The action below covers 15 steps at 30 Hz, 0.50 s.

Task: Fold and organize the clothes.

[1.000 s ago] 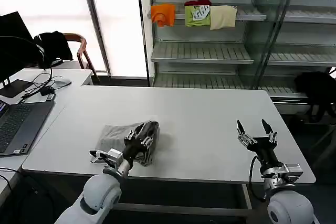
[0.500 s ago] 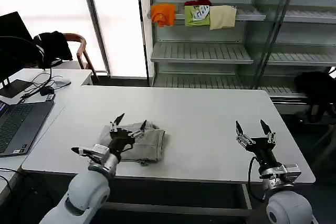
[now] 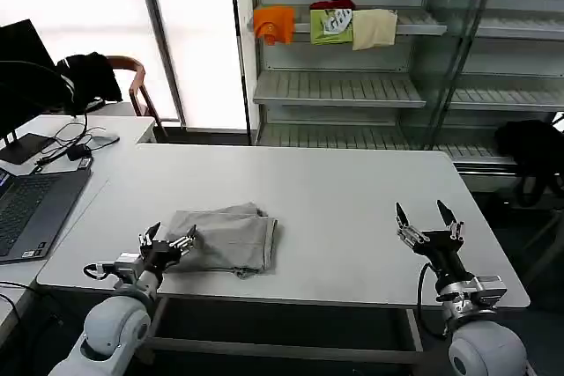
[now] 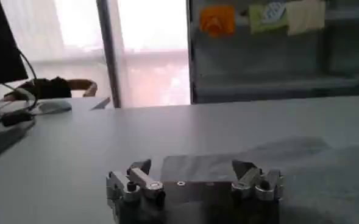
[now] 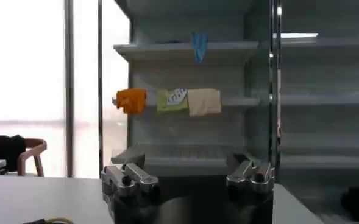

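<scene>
The light grey shirt (image 3: 222, 239) lies folded into a flat rectangle on the white table (image 3: 335, 200), near its front left. My left gripper (image 3: 167, 240) is open just off the shirt's left edge, holding nothing. Seen from the left wrist, the grey fabric (image 4: 252, 155) lies flat on the table beyond the spread left gripper (image 4: 194, 173). My right gripper (image 3: 426, 219) hovers open near the table's front right, far from the shirt. From the right wrist, the right gripper (image 5: 188, 173) faces the shelves with nothing between its fingers.
A shelf unit (image 3: 352, 85) behind the table carries folded orange (image 3: 274, 23), green (image 3: 331, 25) and cream (image 3: 374, 28) garments. A laptop (image 3: 31, 209) and cables sit on a desk at the left, with a chair (image 3: 132, 81) behind.
My left gripper moved away from the shirt's folded-over edge and drew back left toward the table's front corner. The shirt now lies flat. The right arm stayed put.
</scene>
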Available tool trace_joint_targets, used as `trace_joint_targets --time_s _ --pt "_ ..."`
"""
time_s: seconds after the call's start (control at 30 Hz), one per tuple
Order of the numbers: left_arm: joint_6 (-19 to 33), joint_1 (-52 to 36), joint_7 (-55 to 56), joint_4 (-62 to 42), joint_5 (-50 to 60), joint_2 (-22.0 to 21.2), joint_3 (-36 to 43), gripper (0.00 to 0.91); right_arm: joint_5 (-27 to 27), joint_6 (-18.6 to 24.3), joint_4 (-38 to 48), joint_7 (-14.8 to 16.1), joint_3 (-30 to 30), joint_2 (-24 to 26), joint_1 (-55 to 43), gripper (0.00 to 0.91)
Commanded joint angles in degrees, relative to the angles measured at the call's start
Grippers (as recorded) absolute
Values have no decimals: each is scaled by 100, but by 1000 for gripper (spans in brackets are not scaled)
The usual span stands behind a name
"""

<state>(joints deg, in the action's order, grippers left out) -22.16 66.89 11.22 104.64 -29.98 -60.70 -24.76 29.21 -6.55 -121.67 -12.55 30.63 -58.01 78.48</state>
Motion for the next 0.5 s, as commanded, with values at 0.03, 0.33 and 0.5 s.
trace_joint_targets --time_s 0.03,0.33,0.5 --pt "-43 -27 -101 -721 -859 -47 -320 907 -7 -1 -3 3 -27 -8 -23 907" --pt "-3 -23 -360 -704 -1189 -135 -250 675 -63 -13 24 10 -142 -13 -119 907" --pt "88 -30 -471 -663 -1234 -142 -202 10 -58 -11 23 9 -138 2 -142 907"
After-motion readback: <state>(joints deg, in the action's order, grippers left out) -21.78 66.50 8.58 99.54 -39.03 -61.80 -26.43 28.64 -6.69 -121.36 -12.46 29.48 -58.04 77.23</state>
